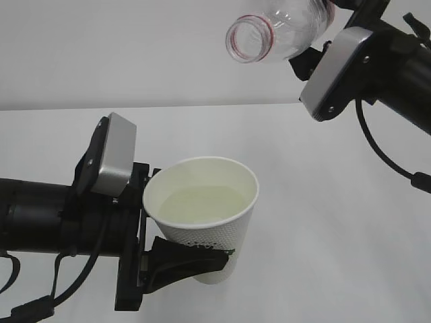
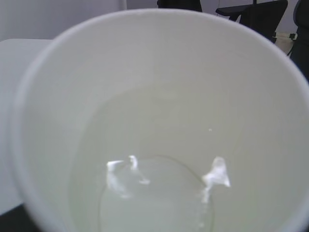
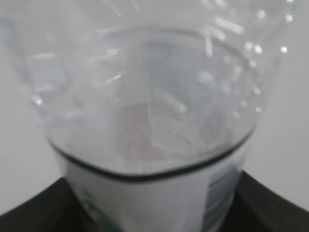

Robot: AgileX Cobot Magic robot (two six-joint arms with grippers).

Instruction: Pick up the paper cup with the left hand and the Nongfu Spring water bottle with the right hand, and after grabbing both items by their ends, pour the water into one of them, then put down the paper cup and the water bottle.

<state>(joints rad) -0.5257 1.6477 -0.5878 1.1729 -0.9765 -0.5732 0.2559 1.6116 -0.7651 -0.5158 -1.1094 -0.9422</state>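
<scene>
While the left pincer [image 1: 168, 259] clasps the paper cup [image 1: 202, 215] upright above the desk [image 1: 337, 222], water [image 1: 202, 204] pooled inside, the right pincer [image 1: 316, 57] grips the tilted Nongfu Spring water bottle [image 1: 276, 30] up-right of it, mouth aimed cupward.

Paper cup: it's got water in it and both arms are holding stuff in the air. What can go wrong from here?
1. The paper cup holds water and the left hand clamps it low on its wall; squeezing or tilting on the way down could slop it.
2. The Nongfu Spring water bottle is tipped, uncapped mouth down-left and beyond the cup's rim; leftover drops would probably hit the table.
3. The right hand grips the bottle's far end, so it may swing.
</scene>
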